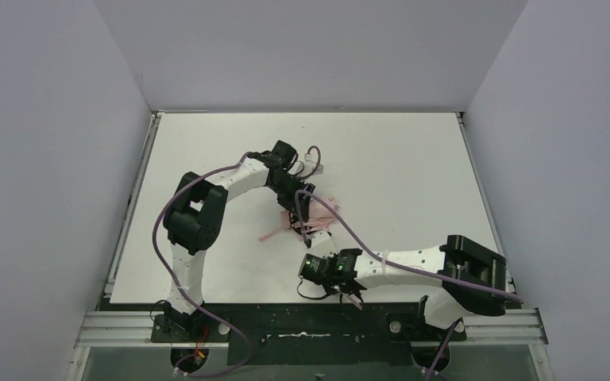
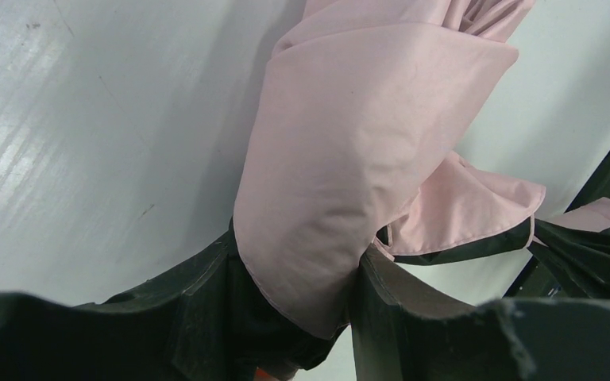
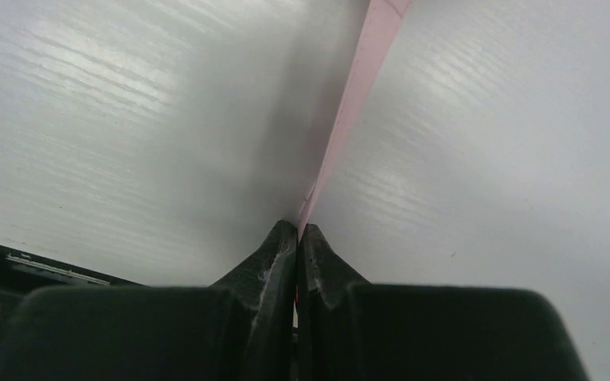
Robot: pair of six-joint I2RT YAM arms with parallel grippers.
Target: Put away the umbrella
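The umbrella [image 1: 323,208] lies folded in the middle of the white table, a bundle of pale pink fabric. My left gripper [image 1: 296,213] comes down on it from the far left. In the left wrist view the umbrella's fabric [image 2: 349,143] fills the gap between the fingers, and the left gripper [image 2: 298,248] is shut on the bundle. My right gripper [image 1: 310,240] reaches in from the near right. Its jaws are shut on a thin pink strap [image 3: 351,119] that runs taut away from the right gripper [image 3: 299,227] toward the umbrella.
A loose pink strip [image 1: 274,234] trails left of the bundle on the table [image 1: 413,175]. Grey walls close in the left, right and far sides. The arms' bases and a metal rail [image 1: 310,327] line the near edge. A purple cable [image 1: 349,230] loops over the middle.
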